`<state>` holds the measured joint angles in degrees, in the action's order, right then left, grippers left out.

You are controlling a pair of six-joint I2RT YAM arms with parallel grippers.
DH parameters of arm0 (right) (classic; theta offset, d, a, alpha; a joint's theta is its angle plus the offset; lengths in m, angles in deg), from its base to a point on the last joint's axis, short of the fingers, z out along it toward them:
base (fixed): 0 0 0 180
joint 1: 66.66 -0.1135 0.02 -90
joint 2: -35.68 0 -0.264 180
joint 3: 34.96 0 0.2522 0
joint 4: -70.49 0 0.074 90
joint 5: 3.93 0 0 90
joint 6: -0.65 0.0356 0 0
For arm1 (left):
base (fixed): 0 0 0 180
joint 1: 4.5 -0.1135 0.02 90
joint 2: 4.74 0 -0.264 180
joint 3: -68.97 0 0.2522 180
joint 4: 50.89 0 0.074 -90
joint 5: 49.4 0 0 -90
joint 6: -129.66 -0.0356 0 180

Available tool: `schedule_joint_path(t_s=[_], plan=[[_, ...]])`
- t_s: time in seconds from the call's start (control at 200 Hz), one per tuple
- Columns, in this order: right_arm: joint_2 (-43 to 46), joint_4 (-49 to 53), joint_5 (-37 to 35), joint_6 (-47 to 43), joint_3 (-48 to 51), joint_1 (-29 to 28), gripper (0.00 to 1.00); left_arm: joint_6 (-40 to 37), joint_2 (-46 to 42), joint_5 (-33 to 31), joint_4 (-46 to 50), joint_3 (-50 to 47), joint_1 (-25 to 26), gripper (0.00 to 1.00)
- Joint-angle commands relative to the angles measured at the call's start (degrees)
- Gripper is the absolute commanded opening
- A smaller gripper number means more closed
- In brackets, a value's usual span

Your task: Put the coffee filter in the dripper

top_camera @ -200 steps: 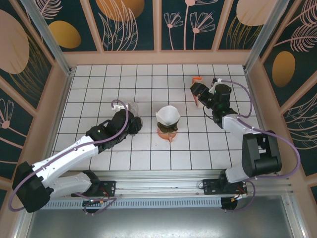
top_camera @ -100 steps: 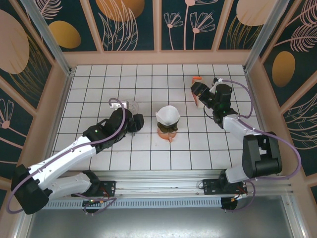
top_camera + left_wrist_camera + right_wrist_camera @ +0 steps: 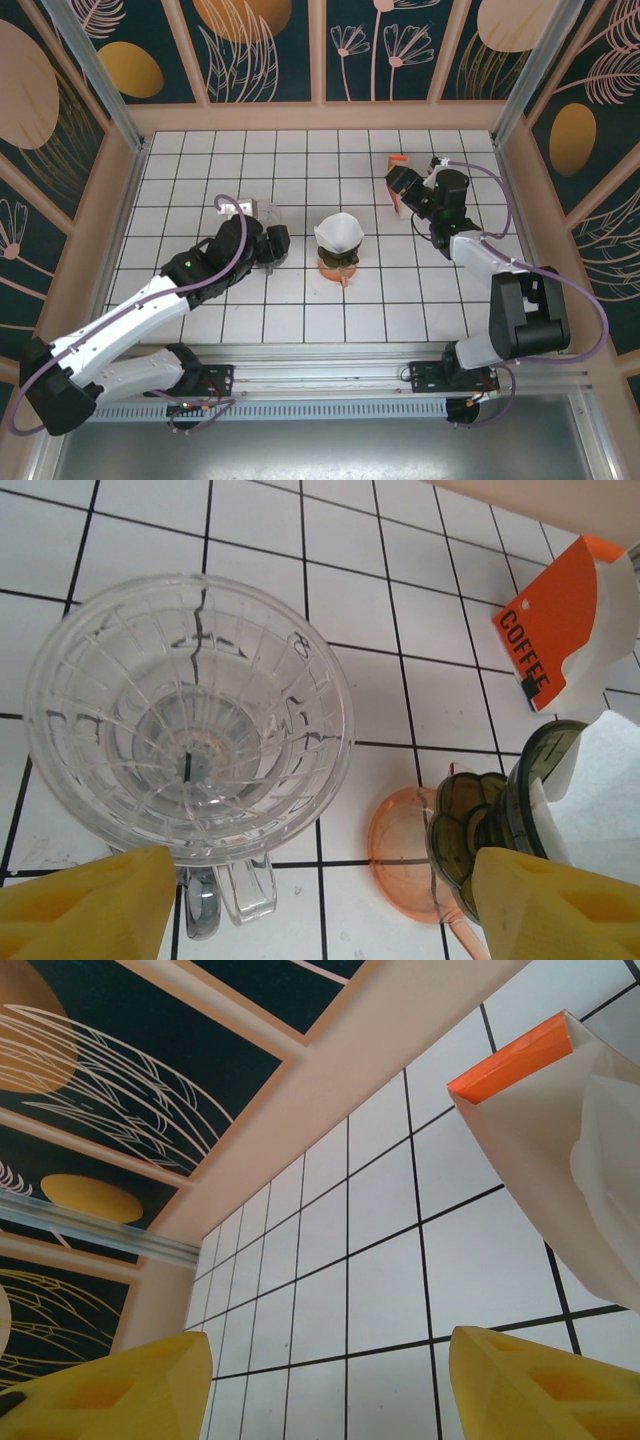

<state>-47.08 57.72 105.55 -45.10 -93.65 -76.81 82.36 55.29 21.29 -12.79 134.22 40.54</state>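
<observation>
A white paper coffee filter [image 3: 338, 232] sits in a dark green dripper [image 3: 497, 822] that stands on an orange saucer [image 3: 403, 852] mid-table; its white edge [image 3: 612, 780] shows in the left wrist view. An empty clear glass dripper [image 3: 190, 715] with a handle stands just left of it, also seen from above [image 3: 263, 212]. My left gripper [image 3: 268, 246] hovers open at the glass dripper's near side, its fingertips [image 3: 90, 905] flanking the handle and saucer. My right gripper [image 3: 399, 190] is open beside an orange-topped coffee filter packet [image 3: 560, 1130].
The packet [image 3: 562, 620], marked COFFEE, stands at the back right of the tiled table [image 3: 200, 170]. Wooden walls [image 3: 320, 115] close in the table on three sides. White tiles lie open to the left and in front of the saucer.
My left arm has risen slightly, away from the glass dripper, and its gripper has opened wider. The right arm, filter and green dripper have not moved.
</observation>
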Motion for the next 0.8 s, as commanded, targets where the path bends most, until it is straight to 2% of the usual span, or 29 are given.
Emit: schedule_joint_path(t_s=[0.0,0.125,0.15,0.165,0.33,0.475,0.655,0.796], plan=[[1.9,0.3,-1.0,-0.2,-1.0,0.4,0.65,-1.5,-2.0,-3.0,1.6,3.9,0.3,0.80],[2.7,1.1,-1.7,-0.5,-1.0,0.5,0.65,-3.3,-2.8,-5.2,2.0,7.6,0.3,0.87],[3.0,1.3,-1.9,-0.6,-1.0,0.6,0.65,-3.8,-2.8,-5.7,2.0,8.1,0.2,0.97],[3.1,1.5,-2.0,-0.6,-0.9,0.6,0.65,-4.2,-2.8,-6.0,1.9,8.4,0.3,0.98],[5.0,4.6,-2.7,-1.5,-1.3,1.3,0.65,-8.6,-1.9,-9.5,-0.3,10.7,0.2,0.99],[7.3,9.8,-4.2,-3.4,-2.4,1.3,0.65,-11.9,-1.9,-11.9,-6.3,8.9,0.2,0.99],[8.8,19.5,-9.7,-8.6,-5.3,1.4,0.64,-13.9,-0.6,-14.3,-11.1,5.8,0.2,0.99],[5.3,27.2,-13.5,-14.0,-10.5,1.6,0.58,-14.6,-0.6,-14.2,-13.3,2.3,0.2,0.97]])
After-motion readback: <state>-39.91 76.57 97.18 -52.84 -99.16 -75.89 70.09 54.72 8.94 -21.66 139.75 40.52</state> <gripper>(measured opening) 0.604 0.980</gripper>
